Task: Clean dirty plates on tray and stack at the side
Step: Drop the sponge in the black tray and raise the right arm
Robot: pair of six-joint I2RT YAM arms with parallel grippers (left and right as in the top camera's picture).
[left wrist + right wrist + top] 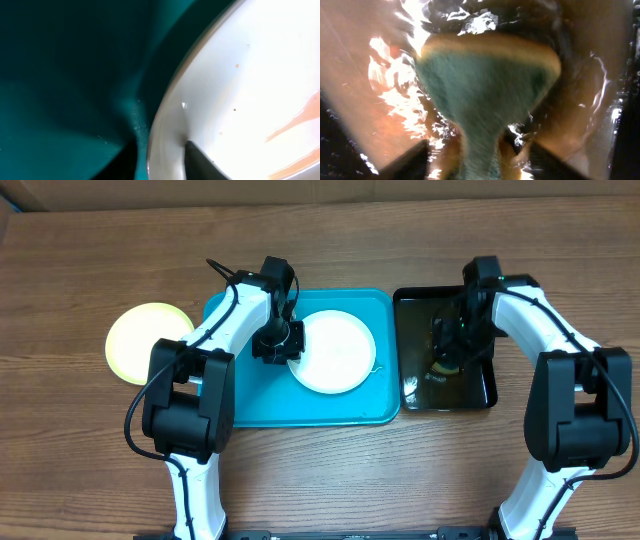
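At my worktop [90, 470], the risk is a slip. My left tool [283, 346] is around only the very rim of the white plate [338, 352], which lies inside the turquoise tray [300, 408]. Closing on so little of a glossy edge could let the plate slide or tip once I press on it with the wet sponge [485, 95]. An orange smear [295, 120] marks the plate's face. The left tool is part open around that rim, one finger [200, 162] on top, the other apparently under the edge. My right tool [448, 352], down in the black tray [482, 392], is letting go of the sponge. A yellow-green plate [148, 343] sits on the wood, left of the turquoise tray.
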